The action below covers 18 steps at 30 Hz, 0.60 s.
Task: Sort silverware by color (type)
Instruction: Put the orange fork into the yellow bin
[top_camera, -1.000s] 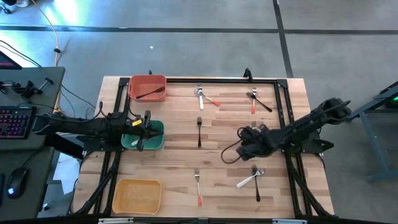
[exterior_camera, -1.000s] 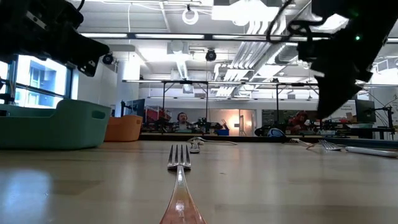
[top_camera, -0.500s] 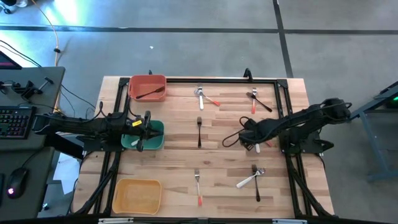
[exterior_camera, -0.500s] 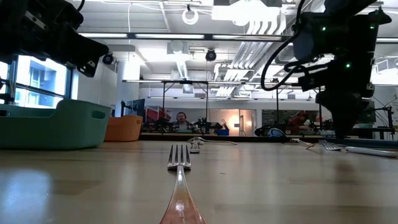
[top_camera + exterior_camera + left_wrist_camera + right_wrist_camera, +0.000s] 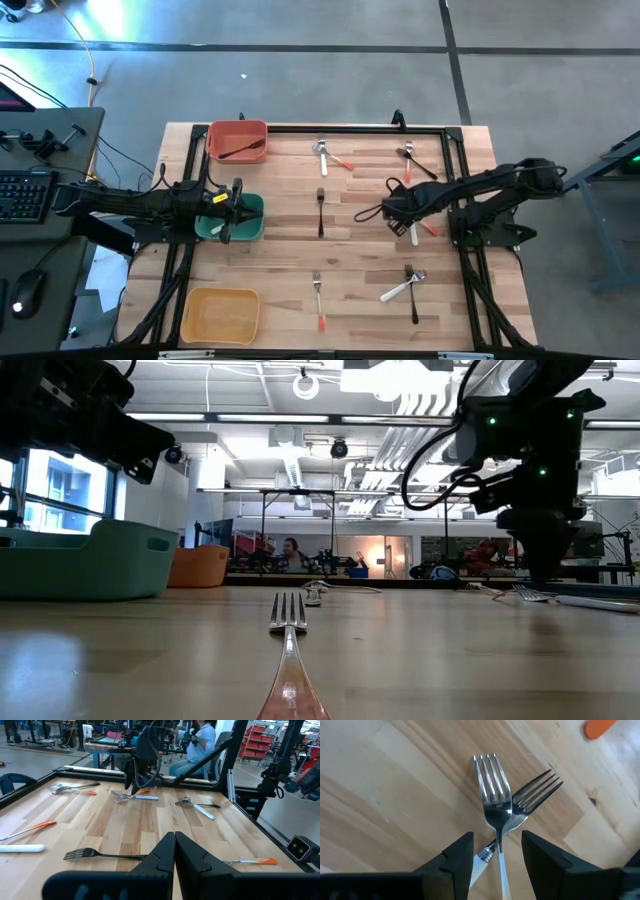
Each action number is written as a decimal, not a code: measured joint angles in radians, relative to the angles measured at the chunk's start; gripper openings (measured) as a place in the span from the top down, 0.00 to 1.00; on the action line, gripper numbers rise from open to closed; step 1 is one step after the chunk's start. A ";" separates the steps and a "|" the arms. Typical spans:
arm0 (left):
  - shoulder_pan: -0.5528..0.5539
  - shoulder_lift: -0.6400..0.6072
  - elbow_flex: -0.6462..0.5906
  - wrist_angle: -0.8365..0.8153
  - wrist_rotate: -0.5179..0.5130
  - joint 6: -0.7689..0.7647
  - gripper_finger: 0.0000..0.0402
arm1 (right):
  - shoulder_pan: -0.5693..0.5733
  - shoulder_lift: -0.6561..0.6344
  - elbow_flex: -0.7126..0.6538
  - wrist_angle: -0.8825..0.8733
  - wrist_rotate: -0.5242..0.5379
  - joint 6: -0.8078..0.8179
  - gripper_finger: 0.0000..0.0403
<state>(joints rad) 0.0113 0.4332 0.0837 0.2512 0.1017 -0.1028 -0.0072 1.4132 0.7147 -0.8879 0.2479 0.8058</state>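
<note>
The right gripper (image 5: 496,851), fingers spread, hangs over two crossed forks (image 5: 495,805) at the table's (image 5: 350,260) right-centre. They look thin, stiff and slippery; the handle where they cross seems the best hold. The left gripper (image 5: 174,851), pressed together, waits over the green bin (image 5: 250,208).

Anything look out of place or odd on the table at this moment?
Nothing damaged or spilled. One untidy spot is under the right hand: a silver-headed fork lies crossed over a second fork, so they overlap instead of lying apart. The left hand waits over the teal bin.
</note>
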 joint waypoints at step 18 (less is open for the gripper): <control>0.000 0.000 0.000 0.000 0.000 0.001 1.00 | -0.046 0.000 -0.001 0.058 -0.013 -0.055 0.62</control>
<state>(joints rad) 0.0116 0.4333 0.0837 0.2512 0.1013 -0.1020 -0.0532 1.4132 0.7133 -0.8302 0.2350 0.7506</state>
